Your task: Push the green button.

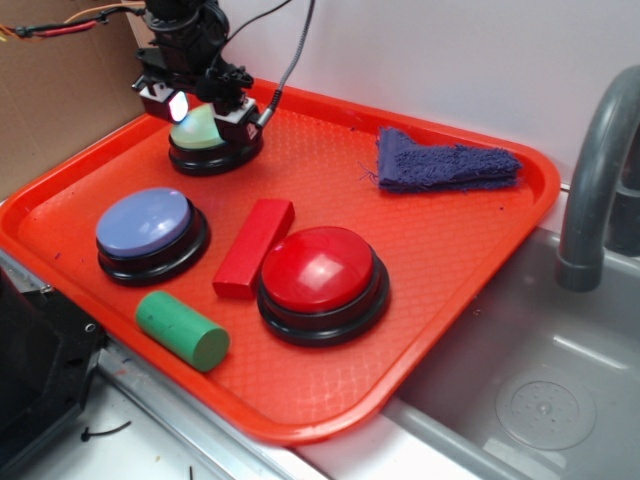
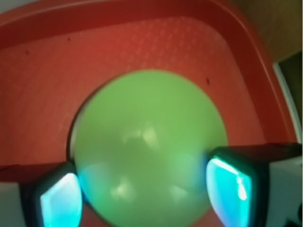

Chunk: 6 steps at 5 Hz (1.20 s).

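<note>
Pale-green button [image 2: 149, 146] sits between the spread fingers of the tool [image 2: 147, 198]; no writing visible.

Exterior bright, even, sharp; wrist view blurred, glare on green button [image 2: 149, 146].

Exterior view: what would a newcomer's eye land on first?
The orange plastic tray, holding a big red domed button near its front. At the back left, the black gripper sits open right over the pale-green domed button, fingers flanking the dome.
</note>
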Motion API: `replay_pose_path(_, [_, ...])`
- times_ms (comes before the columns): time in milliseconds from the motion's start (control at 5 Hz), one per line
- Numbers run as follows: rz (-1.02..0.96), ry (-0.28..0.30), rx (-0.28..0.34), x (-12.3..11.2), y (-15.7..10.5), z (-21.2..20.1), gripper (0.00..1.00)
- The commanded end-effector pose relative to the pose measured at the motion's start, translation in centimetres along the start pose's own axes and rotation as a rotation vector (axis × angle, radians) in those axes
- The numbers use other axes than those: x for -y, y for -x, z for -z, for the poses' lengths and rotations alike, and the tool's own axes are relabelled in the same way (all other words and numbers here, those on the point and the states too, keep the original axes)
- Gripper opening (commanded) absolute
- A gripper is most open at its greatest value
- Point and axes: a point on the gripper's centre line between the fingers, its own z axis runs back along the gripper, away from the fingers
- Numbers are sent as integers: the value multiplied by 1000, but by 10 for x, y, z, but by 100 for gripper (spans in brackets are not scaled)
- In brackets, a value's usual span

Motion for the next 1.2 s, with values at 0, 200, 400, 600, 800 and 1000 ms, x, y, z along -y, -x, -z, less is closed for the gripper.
replay_pose_path(0, [-41,37,90,-12,1,-67,100])
replay_pose_path(200, [-76,34,87,-18,0,-95,100])
replay_pose_path(400, [-91,27,82,-22,-1,-107,100])
replay_pose_path(600, [-96,30,89,-22,0,-126,100])
replay_pose_path(800, [-98,46,109,-24,1,-144,100])
replay_pose_path(1000, [-86,47,111,-19,2,-151,100])
